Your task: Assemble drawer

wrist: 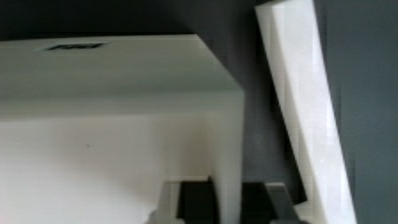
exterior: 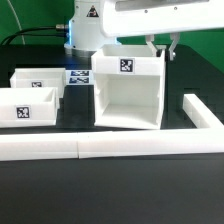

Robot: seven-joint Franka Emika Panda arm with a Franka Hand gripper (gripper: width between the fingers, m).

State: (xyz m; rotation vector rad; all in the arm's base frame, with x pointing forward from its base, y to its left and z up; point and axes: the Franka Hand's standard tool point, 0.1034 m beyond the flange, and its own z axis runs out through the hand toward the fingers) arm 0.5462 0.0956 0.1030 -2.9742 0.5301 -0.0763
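The large white drawer casing [exterior: 125, 100] stands mid-table with its open front facing the camera and a tag on its top. My gripper [exterior: 160, 50] is at the casing's top edge, on the exterior view's right. In the wrist view the two dark fingers [wrist: 192, 203] sit on either side of the casing's thin side wall [wrist: 233, 130], pressed against it, with my gripper [wrist: 231, 202] shut on that wall. Two small open-top trays lie at the exterior view's left, one further back [exterior: 35, 78] and one nearer [exterior: 25, 108].
A long low white L-shaped bar [exterior: 100, 148] runs along the front and turns back at the exterior view's right [exterior: 205, 112], close to the casing. It also shows in the wrist view [wrist: 302, 110]. The marker board [exterior: 78, 76] lies between the back tray and the casing. The robot base [exterior: 85, 30] stands at the back.
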